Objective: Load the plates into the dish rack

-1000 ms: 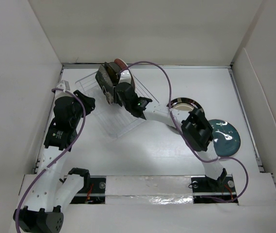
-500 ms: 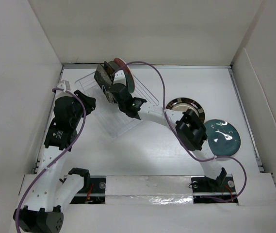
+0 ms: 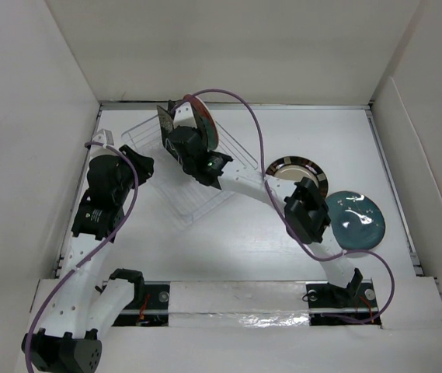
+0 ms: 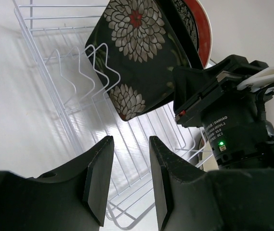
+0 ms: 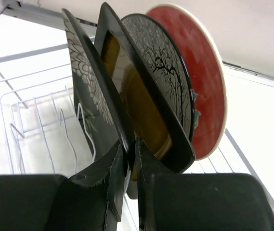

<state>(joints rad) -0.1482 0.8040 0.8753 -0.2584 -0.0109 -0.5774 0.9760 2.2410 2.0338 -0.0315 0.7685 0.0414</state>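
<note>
**Spotter:** Where's your right side?

**Operator:** My right gripper [image 5: 129, 155] is reaching into the dish rack [image 3: 199, 203] at the far left of the desk [image 3: 228, 249]. Its jaws are clenched on the lower edge of the dark floral square plate [image 5: 127, 82], which is up on edge and leaning.

**Spotter:** What's around it?

**Operator:** I count 4 plates on edge, packed close. The dark floral square plate [image 4: 137, 53] is on one side of the amber one. The tree-branch plate [image 5: 168, 77] is on the other side, and the teal-red round plate [image 5: 202, 82] stands outermost behind it. I can't tell whether they touch.

**Spotter:** And the left?

**Operator:** My left gripper [image 4: 130, 142] hangs just beside the rack's left edge. Its jaws are released with nothing between them, and through the gap I see the rack's wire floor and the floral plate beyond.

**Spotter:** Anything outside the rack?

**Operator:** 2 round plates lie flat on the desk to the right. The dark striped-rim plate [image 3: 292, 166] is partly under my right arm, and the plain teal plate [image 3: 358, 221] is nearer the right wall.
</note>
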